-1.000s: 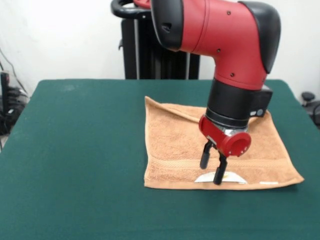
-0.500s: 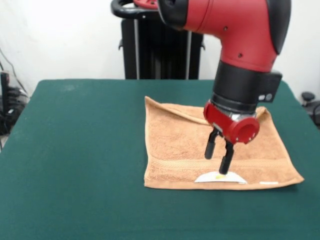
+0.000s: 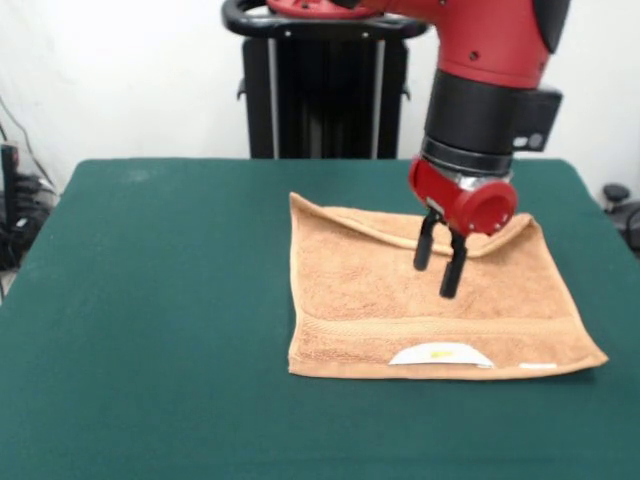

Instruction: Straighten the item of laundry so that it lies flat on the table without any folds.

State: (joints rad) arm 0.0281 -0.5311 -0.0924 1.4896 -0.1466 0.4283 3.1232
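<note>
Looking from the front, my gripper hangs above the towel with its fingers wide open, holding nothing. The towel lies on the green table, right of centre, mostly flat. Its far edge still shows a folded-over strip, so I judge the task nearly done, that fold remaining.

My arm: glossy red shell, black wrist section, small round screws. Red round cap above my gripper, two slim black fingers.
</note>
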